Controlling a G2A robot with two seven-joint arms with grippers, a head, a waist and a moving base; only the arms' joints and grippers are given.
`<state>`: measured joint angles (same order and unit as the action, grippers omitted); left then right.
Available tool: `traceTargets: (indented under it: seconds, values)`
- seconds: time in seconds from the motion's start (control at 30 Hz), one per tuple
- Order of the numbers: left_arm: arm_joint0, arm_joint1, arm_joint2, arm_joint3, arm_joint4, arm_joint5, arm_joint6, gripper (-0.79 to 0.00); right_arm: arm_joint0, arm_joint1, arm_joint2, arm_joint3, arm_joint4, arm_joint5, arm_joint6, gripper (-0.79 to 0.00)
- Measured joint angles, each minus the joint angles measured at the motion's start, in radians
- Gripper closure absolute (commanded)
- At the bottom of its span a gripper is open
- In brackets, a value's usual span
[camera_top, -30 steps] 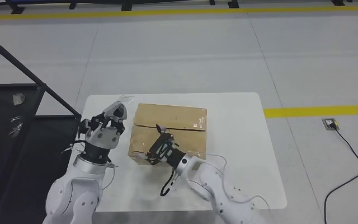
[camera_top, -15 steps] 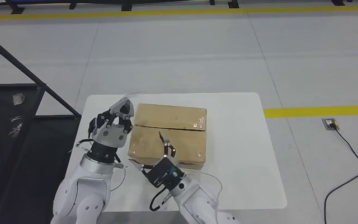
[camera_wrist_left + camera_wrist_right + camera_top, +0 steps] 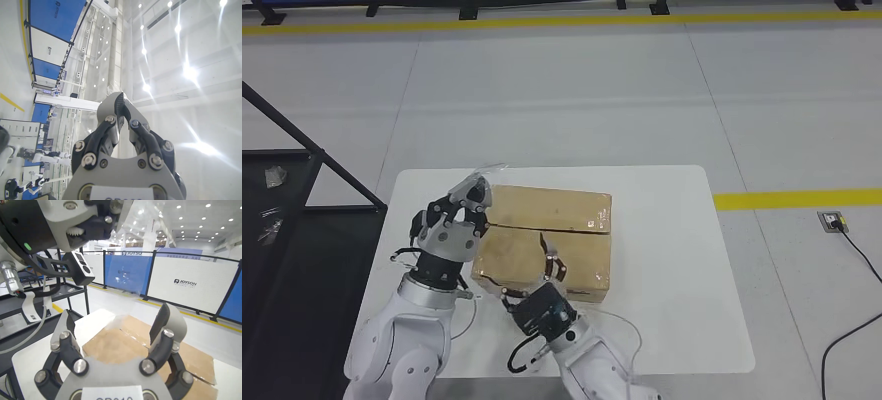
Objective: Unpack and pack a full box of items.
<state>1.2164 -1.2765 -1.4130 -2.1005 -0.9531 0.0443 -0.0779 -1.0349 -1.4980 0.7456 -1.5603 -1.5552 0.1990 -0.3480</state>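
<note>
A closed cardboard box lies in the middle of the white table. My left gripper is raised beside the box's left end and points upward. It is shut on a strip of clear tape. The tape sticks out from its fingertips with its end free. The left gripper looms close overhead in the right wrist view. My right gripper hovers open over the box's near edge, holding nothing.
A black metal cart stands just left of the table. Bare tabletop lies right of the box and along the front edge. A yellow floor line runs to the right, with fence panels beyond.
My left gripper has lifted and shifted right toward the box, drawing the tape with it. My right arm has pulled back toward the table's near edge.
</note>
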Motion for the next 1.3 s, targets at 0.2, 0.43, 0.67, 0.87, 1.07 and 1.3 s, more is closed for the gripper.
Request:
traceTargets:
  seconds: [0.2,0.43,0.67,0.87,1.07,1.3]
  values:
    - [-0.002,-0.003,0.000,0.002,0.000,-0.007,-0.004,0.000,-0.001,-0.019,-0.015,0.026,-0.040,0.088,-0.065,-0.446]
    - [-0.002,-0.005,-0.013,0.005,-0.009,-0.006,-0.016,0.000,0.002,-0.040,-0.027,0.053,-0.030,0.093,-0.090,-0.406]
    - [0.000,-0.007,-0.024,0.004,-0.019,-0.002,-0.024,0.000,0.009,-0.060,-0.043,0.077,-0.017,0.069,-0.099,-0.597]
    - [0.004,-0.009,-0.029,0.000,-0.025,0.001,-0.032,0.000,0.007,-0.074,-0.048,0.088,-0.022,0.075,-0.117,-0.643]
    - [0.011,-0.011,-0.026,-0.010,-0.030,0.009,-0.040,0.000,0.009,-0.087,-0.036,0.090,-0.020,0.088,-0.119,-0.603]
    - [0.023,-0.012,-0.029,-0.029,-0.040,0.019,-0.049,0.000,0.018,-0.099,-0.014,0.099,-0.016,0.095,-0.123,-0.382]
